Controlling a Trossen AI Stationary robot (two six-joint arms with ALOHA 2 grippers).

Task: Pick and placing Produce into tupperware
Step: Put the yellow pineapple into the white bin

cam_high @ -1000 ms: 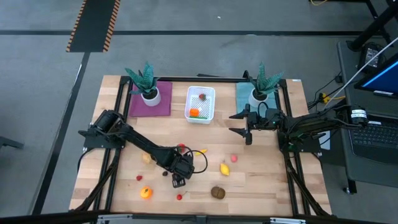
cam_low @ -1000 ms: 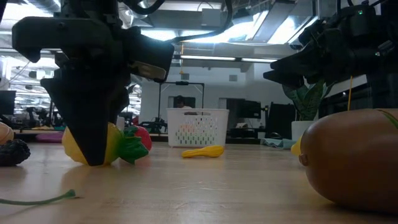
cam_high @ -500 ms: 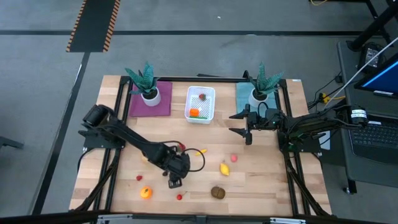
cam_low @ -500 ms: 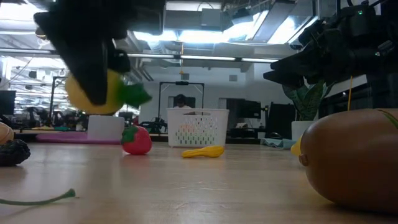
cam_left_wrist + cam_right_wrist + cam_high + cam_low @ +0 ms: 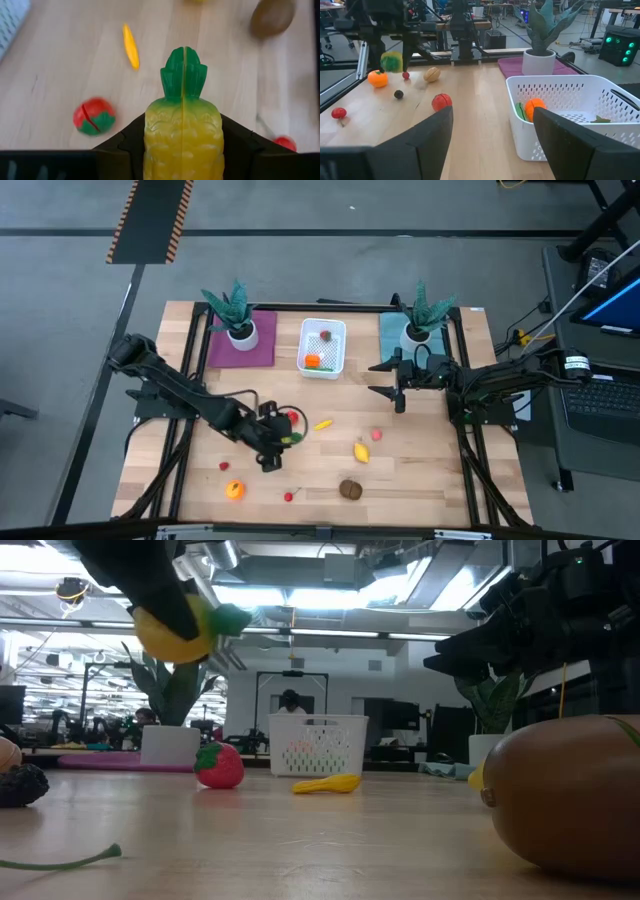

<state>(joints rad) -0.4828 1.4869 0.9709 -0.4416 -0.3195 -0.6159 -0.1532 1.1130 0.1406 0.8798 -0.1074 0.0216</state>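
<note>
Left gripper (image 5: 272,442) has lifted toy pineapple (image 5: 183,131) off table since a second ago, fingers pinching its sides; strawberry (image 5: 220,764) left behind on wood. Next likely carry to white tub (image 5: 322,346), well apart. Right gripper (image 5: 383,378) waits near tub, fingers spread

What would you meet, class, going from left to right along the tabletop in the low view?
Dark lumpy fruit → red strawberry → white tub → yellow banana → big brown kiwi. Above them the left gripper holds the toy pineapple in the air.
</note>
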